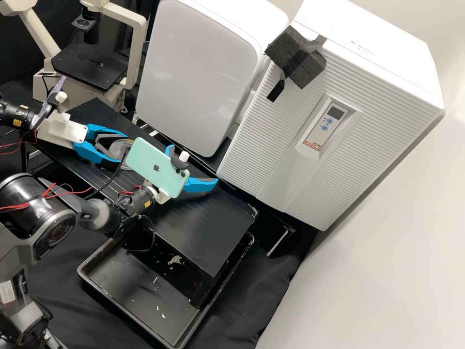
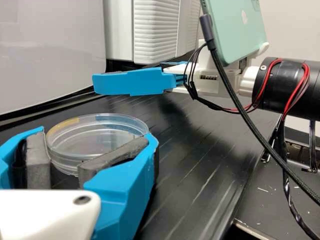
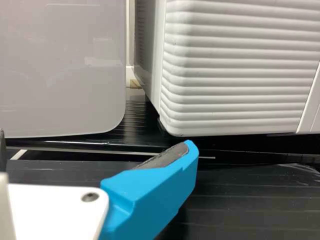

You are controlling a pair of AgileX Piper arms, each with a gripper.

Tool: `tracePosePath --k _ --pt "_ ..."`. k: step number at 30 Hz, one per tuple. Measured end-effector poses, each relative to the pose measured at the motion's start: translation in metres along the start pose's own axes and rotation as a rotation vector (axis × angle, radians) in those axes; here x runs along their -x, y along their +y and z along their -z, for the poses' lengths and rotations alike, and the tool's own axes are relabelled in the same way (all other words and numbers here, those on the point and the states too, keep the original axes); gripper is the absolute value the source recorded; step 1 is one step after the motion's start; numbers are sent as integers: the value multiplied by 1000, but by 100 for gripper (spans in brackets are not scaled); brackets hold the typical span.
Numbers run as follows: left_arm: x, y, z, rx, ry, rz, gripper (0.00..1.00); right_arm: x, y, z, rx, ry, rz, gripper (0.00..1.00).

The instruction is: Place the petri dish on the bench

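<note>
In the high view, the left gripper (image 1: 126, 152) is shut on the clear petri dish (image 1: 122, 147) over the bench (image 1: 213, 228). The left wrist view has the dish (image 2: 95, 131) roughly level between the pads of the left gripper (image 2: 96, 137), its near side partly hidden by one finger. Whether its underside touches the bench (image 2: 205, 165) I cannot tell. Farther along the bench, apart from the dish, the right gripper (image 1: 193, 166) stands wide open and empty behind a phone. One blue finger of the right gripper (image 3: 95, 146) and a dark tip show in the right wrist view.
Two white appliances (image 1: 198, 72) (image 1: 310, 121) line the bench's back edge; a microscope (image 1: 89, 68) stands at the far left. The phone (image 1: 157, 167) sits on the right arm, with a cable (image 2: 250, 117) hanging. A black tray (image 1: 140, 300) lies below the bench's front edge.
</note>
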Motion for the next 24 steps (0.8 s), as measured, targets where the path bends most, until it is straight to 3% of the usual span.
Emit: tracePosePath --k 1,2,12,17,22,24 --pt "0 0 0 1 0 1 0 0 0 0 0 0 0 100" --pt "-1 -2 1 3 1 6 100 0 0 0 0 0 0 100" --pt "-2 -5 1 7 -5 9 100 0 0 0 0 0 0 100" --pt "-3 -5 0 -10 -9 7 100 0 0 0 0 0 0 100" --pt "0 -5 -1 -41 -5 -1 100 0 0 0 0 0 0 100" --pt "6 -5 -4 -74 -5 -5 100 0 0 0 0 0 0 100"
